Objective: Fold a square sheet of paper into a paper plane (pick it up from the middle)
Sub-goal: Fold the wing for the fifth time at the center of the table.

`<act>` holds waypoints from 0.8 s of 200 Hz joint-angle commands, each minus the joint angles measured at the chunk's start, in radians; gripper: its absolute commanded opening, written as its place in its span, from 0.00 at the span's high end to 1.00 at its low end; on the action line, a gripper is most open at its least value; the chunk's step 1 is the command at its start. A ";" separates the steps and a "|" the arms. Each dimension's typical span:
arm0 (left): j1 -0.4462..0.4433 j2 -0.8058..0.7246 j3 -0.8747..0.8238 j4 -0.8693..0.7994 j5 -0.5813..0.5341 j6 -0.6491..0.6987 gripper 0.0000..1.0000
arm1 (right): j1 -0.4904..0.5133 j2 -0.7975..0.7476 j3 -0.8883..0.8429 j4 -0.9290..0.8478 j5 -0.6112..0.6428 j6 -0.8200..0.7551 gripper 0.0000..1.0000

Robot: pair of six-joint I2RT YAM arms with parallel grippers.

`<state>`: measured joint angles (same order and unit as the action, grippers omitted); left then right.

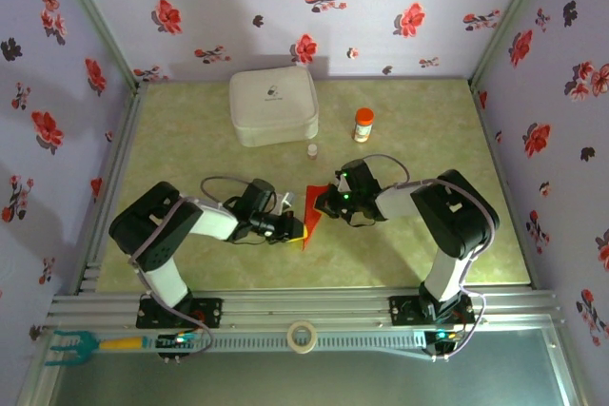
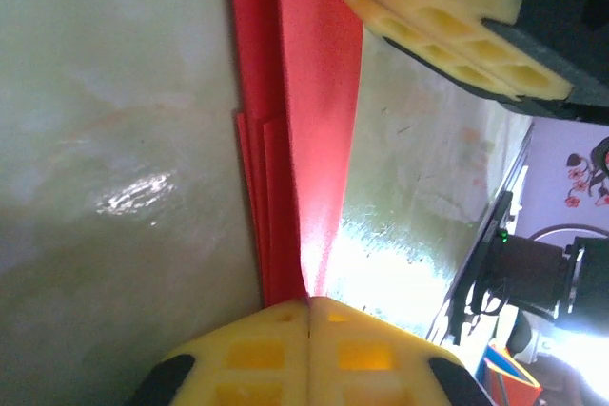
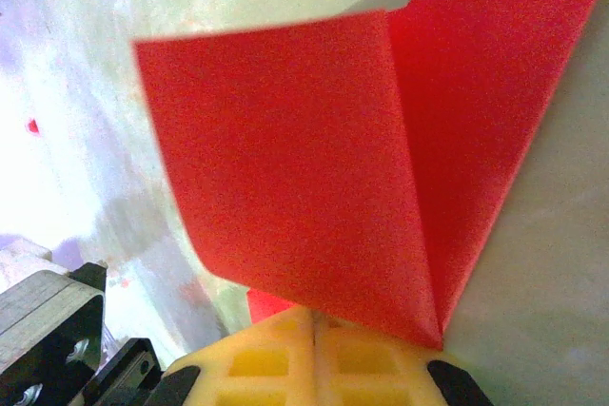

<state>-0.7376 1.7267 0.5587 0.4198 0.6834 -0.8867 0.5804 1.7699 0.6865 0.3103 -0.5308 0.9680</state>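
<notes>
Top view evenly bright, fairly sharp, soft shadows on bench (image 1: 190, 140) right of square sheet of paper (image 1: 311, 208), left wrist view blown-out glare right of paper, right wrist view washed-out left of paper, close-ups soft-focus

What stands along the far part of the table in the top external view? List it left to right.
White rounded plastic case → tiny pale bottle → small bottle with an orange cap.
</notes>
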 commanded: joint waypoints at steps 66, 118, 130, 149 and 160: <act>-0.040 -0.023 0.010 -0.179 -0.022 0.060 0.73 | -0.008 0.038 -0.028 -0.133 0.119 -0.020 0.98; -0.049 -0.023 0.020 -0.208 -0.033 0.075 0.84 | -0.008 0.038 -0.032 -0.129 0.120 -0.017 0.98; -0.052 -0.016 0.021 -0.212 -0.033 0.076 0.89 | -0.008 0.038 -0.031 -0.128 0.121 -0.017 0.98; -0.057 -0.015 0.025 -0.242 -0.040 0.085 0.96 | -0.008 0.039 -0.034 -0.128 0.123 -0.017 0.98; -0.061 -0.013 0.028 -0.260 -0.046 0.091 0.99 | -0.007 0.040 -0.035 -0.128 0.125 -0.017 0.98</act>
<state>-0.7811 1.6936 0.5880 0.2863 0.6392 -0.8268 0.5804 1.7691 0.6865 0.3084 -0.5243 0.9684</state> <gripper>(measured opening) 0.053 0.060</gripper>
